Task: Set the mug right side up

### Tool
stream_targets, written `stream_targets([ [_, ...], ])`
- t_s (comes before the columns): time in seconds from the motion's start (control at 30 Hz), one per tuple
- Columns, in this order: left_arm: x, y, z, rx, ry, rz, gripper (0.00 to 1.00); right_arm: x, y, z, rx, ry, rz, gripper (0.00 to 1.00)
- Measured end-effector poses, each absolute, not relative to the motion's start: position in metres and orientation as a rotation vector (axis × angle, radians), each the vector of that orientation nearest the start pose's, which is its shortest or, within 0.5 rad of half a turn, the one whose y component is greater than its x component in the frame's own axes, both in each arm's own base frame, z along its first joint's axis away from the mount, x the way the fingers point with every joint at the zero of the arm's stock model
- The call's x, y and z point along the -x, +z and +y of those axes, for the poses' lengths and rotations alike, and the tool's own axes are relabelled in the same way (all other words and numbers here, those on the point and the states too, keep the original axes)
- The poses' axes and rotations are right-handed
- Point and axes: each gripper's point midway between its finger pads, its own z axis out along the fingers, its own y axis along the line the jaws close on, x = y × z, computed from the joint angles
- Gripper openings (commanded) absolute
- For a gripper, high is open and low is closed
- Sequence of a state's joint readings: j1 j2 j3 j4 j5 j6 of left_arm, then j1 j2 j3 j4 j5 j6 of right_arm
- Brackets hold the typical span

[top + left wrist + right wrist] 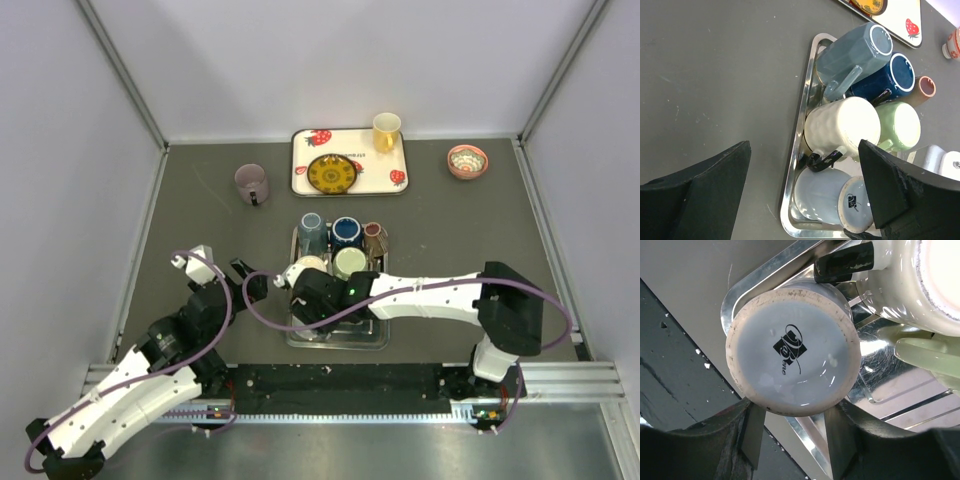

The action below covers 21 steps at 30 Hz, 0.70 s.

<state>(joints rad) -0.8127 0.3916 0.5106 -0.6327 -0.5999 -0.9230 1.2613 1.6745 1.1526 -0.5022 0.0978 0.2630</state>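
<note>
Top external view shows a dark table [200, 230] with the right arm [430, 295] stretched left across a metal tray [350, 337] of mugs, and the left arm [150, 370] angled toward the tray's left side. The mug [792, 350] stands in the tray's near-left corner, just beside a cream mug [840, 125] with a black handle. It is upside down, its printed base facing up at the right wrist camera and its mouth down on the tray, so its long axis looks roughly upright. The right gripper [795, 436] is at one edge of it, both fingers close together below the base rim; whether the pads actually press the wall cannot be told. The left gripper [805, 145] hangs beside the tray with its fingers spread wide, grasping nothing.
</note>
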Motion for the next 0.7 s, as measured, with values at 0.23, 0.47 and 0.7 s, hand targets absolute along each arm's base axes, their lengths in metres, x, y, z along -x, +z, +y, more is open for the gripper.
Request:
stream_targets([
  [0.23,-0.1933,0.1613,-0.1002,0.475,-0.492,1.968,0.93,-0.1248,0.0685,0.3655,1.227,0.401,2.354,0.4],
  [0.47,-0.1929,0.1613,-0.1001,0.48,-0.496,1.967,0.92,-0.1249,0.062,0.3622,1.215,0.372,2.38,0.08],
  [0.7,-0.1921,0.161,-0.1002,0.485,-0.505,1.965,0.91,-0.1307,0.0627,0.3613,1.157,0.335,2.385,0.0],
])
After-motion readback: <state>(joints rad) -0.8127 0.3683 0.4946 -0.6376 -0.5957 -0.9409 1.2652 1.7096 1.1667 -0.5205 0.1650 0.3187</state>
